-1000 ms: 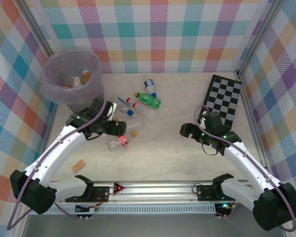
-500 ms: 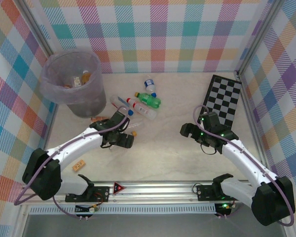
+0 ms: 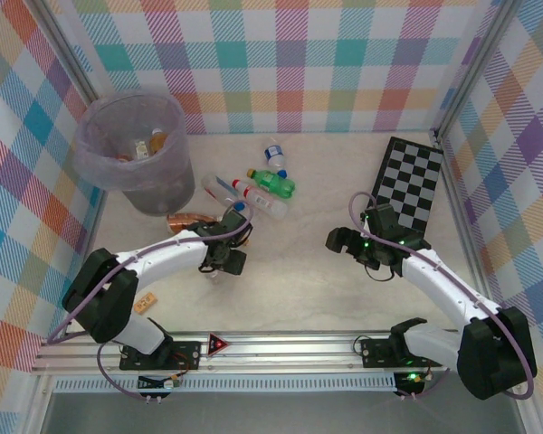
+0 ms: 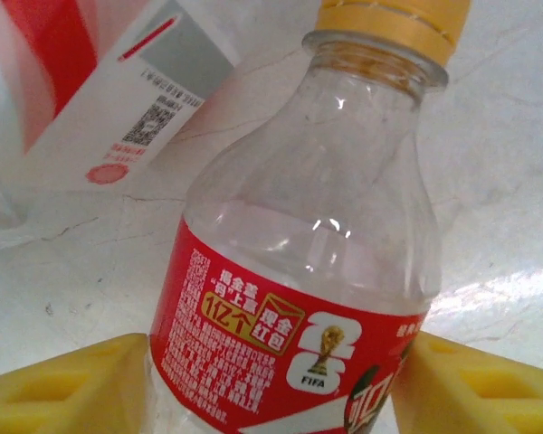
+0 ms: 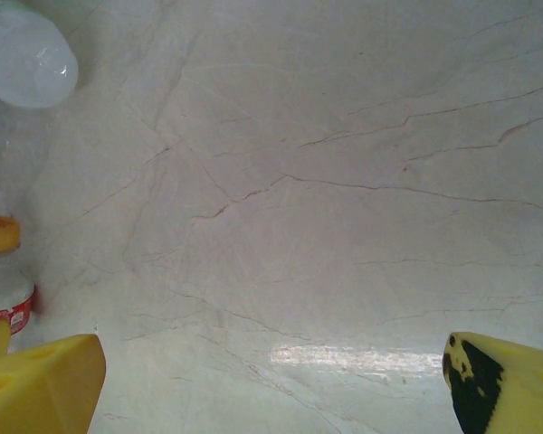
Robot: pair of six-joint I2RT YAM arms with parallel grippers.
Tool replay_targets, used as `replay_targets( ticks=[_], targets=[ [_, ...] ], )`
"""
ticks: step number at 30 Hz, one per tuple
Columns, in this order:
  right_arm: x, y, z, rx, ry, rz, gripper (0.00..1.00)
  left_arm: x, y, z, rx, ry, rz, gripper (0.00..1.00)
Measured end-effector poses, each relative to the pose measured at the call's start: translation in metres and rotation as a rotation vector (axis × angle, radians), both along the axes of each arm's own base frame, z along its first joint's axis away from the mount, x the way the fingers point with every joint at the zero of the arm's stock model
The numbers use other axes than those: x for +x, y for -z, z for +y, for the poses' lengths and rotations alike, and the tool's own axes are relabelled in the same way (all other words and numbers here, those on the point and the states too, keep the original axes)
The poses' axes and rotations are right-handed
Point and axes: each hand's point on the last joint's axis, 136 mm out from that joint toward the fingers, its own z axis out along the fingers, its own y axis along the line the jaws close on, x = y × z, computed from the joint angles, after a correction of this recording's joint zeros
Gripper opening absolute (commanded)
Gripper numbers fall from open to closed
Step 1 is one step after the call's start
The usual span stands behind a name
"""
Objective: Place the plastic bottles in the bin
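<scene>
Red-labelled bottle (image 4: 299,298) between closing left gripper (image 4: 276,366) pads (right gripper (image 5: 271,380) spread wide over bare table): pickup step, next likely lift toward bin (image 3: 156,188).

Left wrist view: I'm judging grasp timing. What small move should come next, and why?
Probably squeeze the left pincer onto the red-labelled bottle before lifting: its yellow fingers flank the label on both sides, but a firm pinch isn't evident.
</scene>
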Motion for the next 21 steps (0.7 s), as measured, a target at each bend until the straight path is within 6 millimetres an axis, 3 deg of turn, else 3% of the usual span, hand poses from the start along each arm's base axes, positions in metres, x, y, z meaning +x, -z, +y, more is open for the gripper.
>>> replay_targets(
  ticks=[7, 14, 17, 21],
  targets=[
    [-0.001, -0.001, 0.001, 0.011, -0.007, 0.003, 0.96, 0.002, -0.005, -0.013, 0.012, 0.008, 0.001, 0.52],
    [-0.001, -0.001, 0.002, 0.016, -0.009, 0.006, 0.96, 0.009, -0.027, -0.027, -0.017, 0.016, -0.011, 0.50],
    [-0.001, -0.001, 0.002, 0.016, -0.009, 0.006, 0.96, 0.011, -0.044, -0.032, -0.050, 0.019, -0.026, 0.49],
    [-0.001, -0.001, 0.002, 0.019, -0.011, 0.007, 0.96, 0.020, -0.089, -0.041, -0.124, 0.021, -0.104, 0.46]
  ],
)
